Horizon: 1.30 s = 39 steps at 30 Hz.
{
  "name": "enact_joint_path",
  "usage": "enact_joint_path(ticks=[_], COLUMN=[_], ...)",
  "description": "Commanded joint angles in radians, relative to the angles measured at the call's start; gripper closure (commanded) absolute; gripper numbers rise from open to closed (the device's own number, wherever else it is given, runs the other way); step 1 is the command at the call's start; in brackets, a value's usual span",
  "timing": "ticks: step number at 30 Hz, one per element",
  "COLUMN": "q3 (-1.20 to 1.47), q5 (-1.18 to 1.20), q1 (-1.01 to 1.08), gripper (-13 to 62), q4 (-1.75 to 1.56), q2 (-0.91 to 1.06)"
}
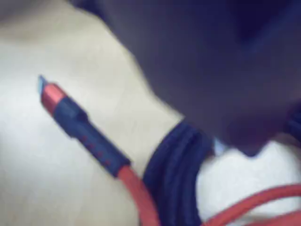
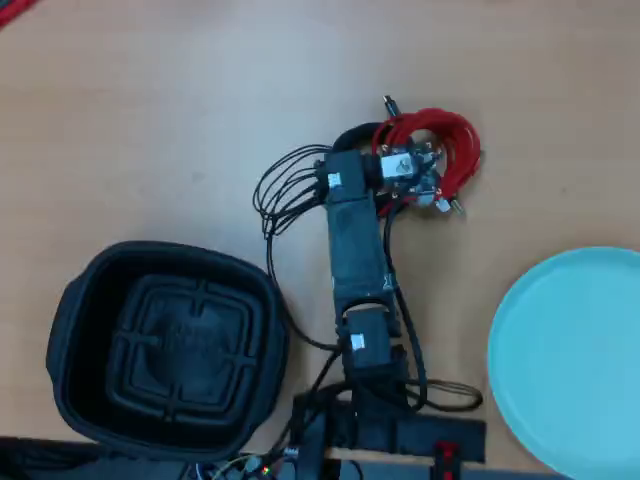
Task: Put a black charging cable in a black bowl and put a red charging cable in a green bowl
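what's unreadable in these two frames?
- Pincer: jaw state. The overhead view has the arm's wrist covering it; the wrist view shows only a dark blur there.
- Black charging cable: mostly under the arm overhead; blurred in the wrist view.
- Red charging cable: partly covered by the wrist overhead.
- Green bowl: cut by the right edge, overhead.

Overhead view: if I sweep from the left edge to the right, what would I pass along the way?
Black bowl → robot arm → red charging cable → green bowl.
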Motion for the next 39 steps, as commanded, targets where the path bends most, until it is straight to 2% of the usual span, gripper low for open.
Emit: enact_joint_path(ticks=[1,17,39], q3=[-0.123,-0.21,-0.212], q5=[0.026,0.064,0.092], q1=[-0.034,-0.072,-0.044], gripper=[27.3,27.0,27.9], q4=[0.005,0.003,-0.011], q2=[-0.009,-0.278,-0.4])
